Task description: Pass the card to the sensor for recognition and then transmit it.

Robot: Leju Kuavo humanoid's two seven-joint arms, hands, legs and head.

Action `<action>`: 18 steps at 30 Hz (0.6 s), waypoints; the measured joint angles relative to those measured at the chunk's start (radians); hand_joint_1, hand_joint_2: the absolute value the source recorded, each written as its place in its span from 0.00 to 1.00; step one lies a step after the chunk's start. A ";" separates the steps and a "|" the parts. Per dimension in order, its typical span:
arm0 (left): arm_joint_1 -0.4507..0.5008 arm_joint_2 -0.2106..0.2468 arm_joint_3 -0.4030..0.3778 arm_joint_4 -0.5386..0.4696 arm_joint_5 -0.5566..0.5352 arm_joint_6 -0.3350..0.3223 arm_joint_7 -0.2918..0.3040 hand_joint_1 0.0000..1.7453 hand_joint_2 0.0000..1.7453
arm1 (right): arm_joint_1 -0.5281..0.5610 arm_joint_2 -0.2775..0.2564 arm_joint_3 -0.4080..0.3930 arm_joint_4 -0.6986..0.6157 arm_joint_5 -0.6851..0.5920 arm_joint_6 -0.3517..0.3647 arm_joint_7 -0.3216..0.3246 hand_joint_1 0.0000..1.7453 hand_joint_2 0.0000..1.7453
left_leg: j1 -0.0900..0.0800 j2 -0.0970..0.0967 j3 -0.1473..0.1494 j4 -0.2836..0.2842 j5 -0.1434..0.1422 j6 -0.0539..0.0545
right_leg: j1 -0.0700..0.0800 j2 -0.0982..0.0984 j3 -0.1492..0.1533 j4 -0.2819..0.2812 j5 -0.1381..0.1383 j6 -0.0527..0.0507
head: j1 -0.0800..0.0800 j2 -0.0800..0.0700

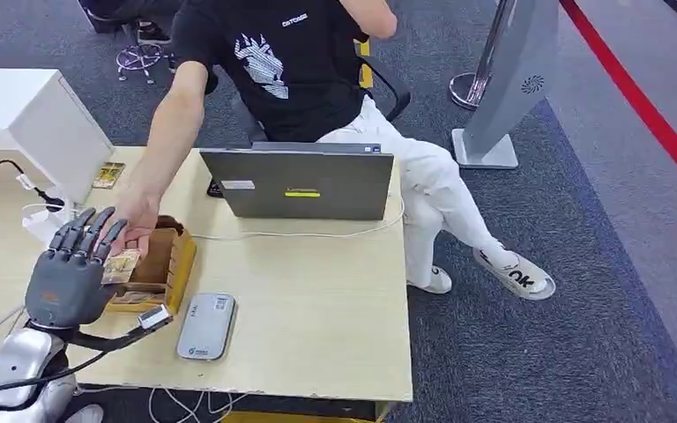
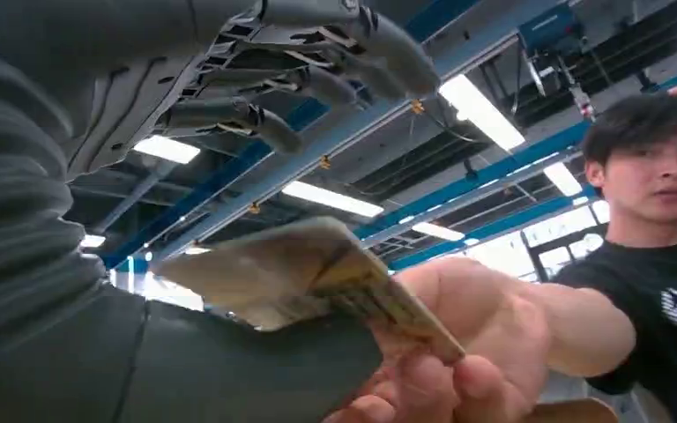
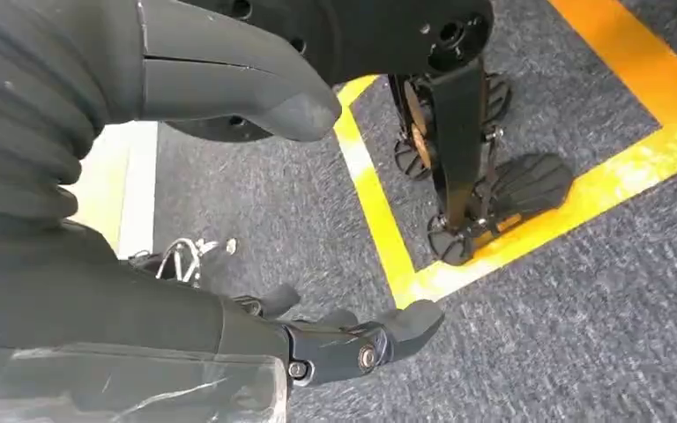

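we see the wooden table with room free toward its right edge, a grey laptop, then the grey sensor near the front edge. our left hand is still open around the worn tan card that a person's hand grips above a wooden box; its print is blurred. our right hand hangs with fingers apart, grasping nothing.

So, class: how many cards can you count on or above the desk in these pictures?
3 visible: one card between the robot's left hand and the person's hand, one in the wooden box, one by the white box. The box may hide more.
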 joint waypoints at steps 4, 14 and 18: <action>-0.018 0.011 -0.040 0.033 -0.035 0.011 0.002 1.00 1.00 | 0.001 0.000 0.000 0.000 0.012 -0.001 0.005 0.00 1.00 | 0.000 0.000 0.000 0.000 0.000 0.000 | 0.000 0.000 0.000 0.000 0.000 0.000 | 0.000 0.000; -0.047 0.019 -0.151 0.111 -0.115 0.063 0.005 1.00 1.00 | -0.001 0.008 -0.004 0.002 0.040 -0.003 0.005 0.00 1.00 | 0.000 0.001 0.000 0.000 0.000 0.000 | 0.000 0.000 0.000 0.000 0.000 0.000 | 0.000 0.000; -0.047 0.013 -0.175 0.120 -0.121 0.063 -0.018 1.00 1.00 | -0.001 0.010 -0.005 0.003 0.047 -0.005 0.005 0.00 1.00 | 0.000 0.000 0.000 0.000 0.000 0.000 | 0.000 0.000 0.000 0.000 0.000 0.000 | 0.000 0.000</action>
